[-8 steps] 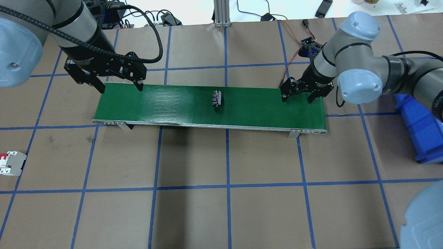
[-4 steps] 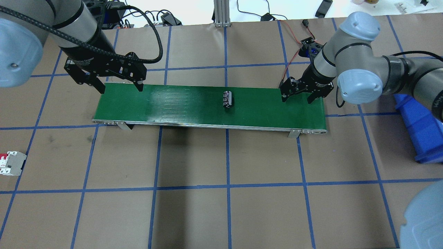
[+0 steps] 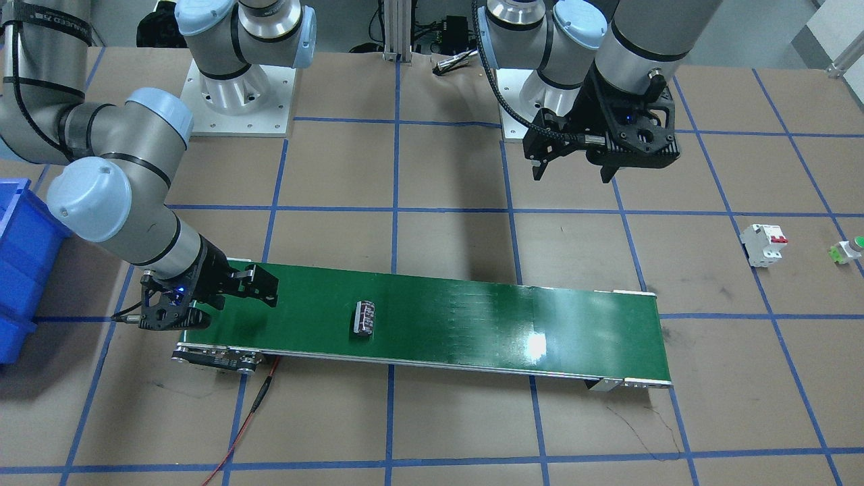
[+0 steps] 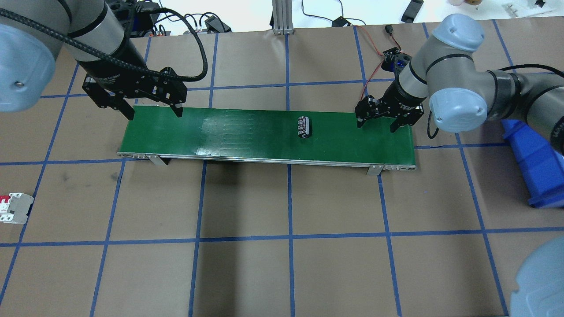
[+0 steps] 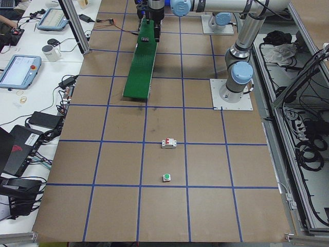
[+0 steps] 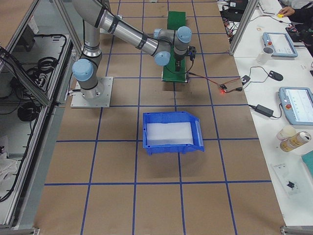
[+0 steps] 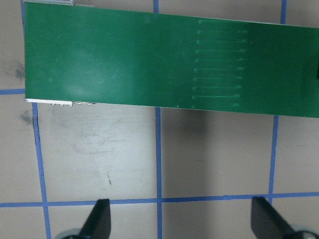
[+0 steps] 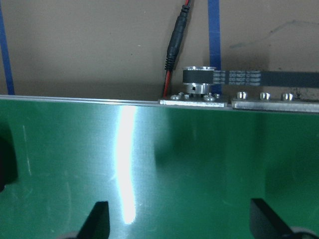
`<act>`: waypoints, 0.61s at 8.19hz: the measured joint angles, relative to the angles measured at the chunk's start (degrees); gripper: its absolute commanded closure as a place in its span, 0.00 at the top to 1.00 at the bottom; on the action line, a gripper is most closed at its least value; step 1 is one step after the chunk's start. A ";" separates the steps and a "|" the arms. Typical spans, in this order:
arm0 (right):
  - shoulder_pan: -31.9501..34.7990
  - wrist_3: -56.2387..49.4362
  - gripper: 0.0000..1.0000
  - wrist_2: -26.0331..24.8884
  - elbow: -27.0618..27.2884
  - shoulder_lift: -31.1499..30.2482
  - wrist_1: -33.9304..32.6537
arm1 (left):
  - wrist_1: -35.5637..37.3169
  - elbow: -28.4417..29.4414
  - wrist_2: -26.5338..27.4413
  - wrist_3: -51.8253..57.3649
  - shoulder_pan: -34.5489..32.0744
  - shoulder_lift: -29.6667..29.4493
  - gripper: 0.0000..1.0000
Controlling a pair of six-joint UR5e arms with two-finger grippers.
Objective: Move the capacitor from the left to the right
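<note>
The capacitor point(image 4: 303, 127), a stubby black cylinder with pale stripes, lies on its side on the green conveyor belt point(image 4: 238, 134), right of the belt's middle. It also shows in the front view point(image 3: 365, 317). My left gripper point(image 4: 154, 113) is open and empty, held above the belt's left end; the left wrist view point(image 7: 182, 224) looks down on bare belt. My right gripper point(image 4: 375, 127) is open and empty, low over the belt's right end, a short way right of the capacitor. The right wrist view point(image 8: 182, 224) shows only bare belt between the fingers.
A white circuit breaker point(image 4: 15, 208) with red switches lies on the table at the far left, with a green-capped push button point(image 3: 852, 250) beyond it. A blue bin point(image 4: 533, 163) stands at the far right. A red cable point(image 3: 250, 412) runs from the belt's motor end.
The capacitor has travelled to the right along the belt, toward my right gripper. My right gripper has not moved. The left arm has not moved.
</note>
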 measured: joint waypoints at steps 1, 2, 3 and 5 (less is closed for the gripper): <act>0.17 0.69 1.00 0.12 -0.03 -0.12 0.03 | 0.00 -0.01 0.00 -0.01 0.00 0.00 1.00; 0.35 1.59 1.00 0.31 -0.05 -0.22 0.01 | 0.00 -0.03 -0.01 -0.02 0.00 0.00 1.00; 0.52 2.65 1.00 0.39 -0.05 -0.26 -0.01 | 0.00 -0.03 -0.01 -0.02 0.00 -0.01 1.00; 0.75 3.66 1.00 0.57 -0.05 -0.30 -0.05 | 0.00 -0.09 -0.07 -0.02 0.00 -0.03 1.00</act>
